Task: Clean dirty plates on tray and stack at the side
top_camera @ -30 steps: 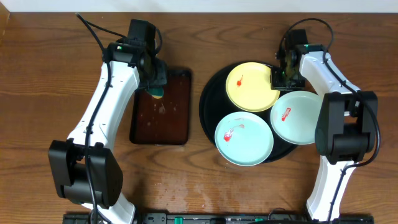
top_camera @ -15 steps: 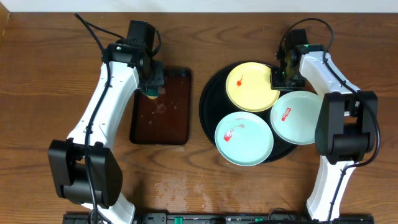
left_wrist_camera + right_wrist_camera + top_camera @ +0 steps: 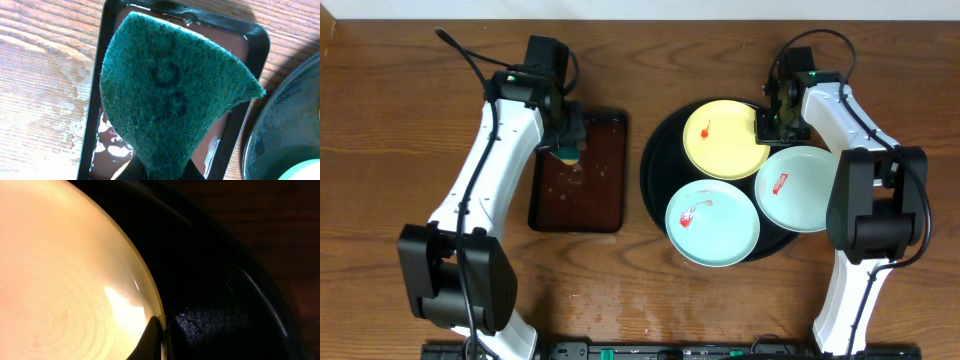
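Three plates lie on the round black tray (image 3: pixel 658 150): a pale yellow plate (image 3: pixel 725 140) at the back, a mint plate (image 3: pixel 712 222) in front and a second mint plate (image 3: pixel 795 188) at the right, each with a small red smear. My right gripper (image 3: pixel 767 128) is shut on the yellow plate's right rim (image 3: pixel 145 287), one finger inside and one outside (image 3: pixel 160 330). My left gripper (image 3: pixel 565 148) is shut on a dark green scouring sponge (image 3: pixel 170 95), held well above the wet rectangular brown tray (image 3: pixel 250 50).
The rectangular dark-brown tray (image 3: pixel 578 180) holds a film of water and sits left of the black tray. Bare wood-grain tabletop (image 3: pixel 400 120) lies to the far left, and more of it in front of the trays.
The left gripper with the sponge has shifted very slightly over the brown tray. The right gripper and the plates have stayed still.
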Robot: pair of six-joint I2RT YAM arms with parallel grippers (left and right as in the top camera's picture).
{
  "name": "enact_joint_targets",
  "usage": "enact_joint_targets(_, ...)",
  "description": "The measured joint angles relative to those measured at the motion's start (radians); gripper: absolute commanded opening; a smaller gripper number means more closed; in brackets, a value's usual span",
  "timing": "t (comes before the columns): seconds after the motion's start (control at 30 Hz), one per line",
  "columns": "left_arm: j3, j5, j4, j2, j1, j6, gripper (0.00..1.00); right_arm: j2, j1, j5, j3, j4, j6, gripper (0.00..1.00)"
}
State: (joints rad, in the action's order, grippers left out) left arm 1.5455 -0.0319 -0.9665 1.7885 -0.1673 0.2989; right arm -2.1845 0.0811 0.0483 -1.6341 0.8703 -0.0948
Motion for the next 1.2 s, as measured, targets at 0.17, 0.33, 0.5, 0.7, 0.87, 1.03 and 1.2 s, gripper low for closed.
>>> enact_joint_targets(0.17,0.000,-0.016,-0.018,0.000,0.000,0.049,0.08,0.000,0.000,0.000,0.000,0.000,0.000,0.01)
enact_joint_targets(0.33,-0.007,0.019,-0.021,0.000,-0.016,0.054,0.08,0.000,0.000,0.000,0.000,0.000,0.000,0.01)
enact_joint_targets(0.5,-0.018,0.019,-0.038,0.000,-0.023,0.069,0.08,0.000,0.000,0.000,0.000,0.000,0.000,0.01)
enact_joint_targets(0.7,-0.019,0.055,-0.022,0.000,-0.050,0.063,0.07,0.000,0.000,0.000,0.000,0.000,0.000,0.01)
enact_joint_targets(0.87,-0.019,0.066,-0.012,0.000,-0.051,0.063,0.08,0.000,0.000,0.000,0.000,0.000,0.000,0.01)
enact_joint_targets(1.03,-0.034,0.069,0.019,0.000,-0.051,0.063,0.08,0.000,0.000,0.000,0.000,0.000,0.000,0.01)
enact_joint_targets(1.2,-0.095,0.069,0.083,0.000,-0.051,0.064,0.08,0.000,0.000,0.000,0.000,0.000,0.000,0.02)
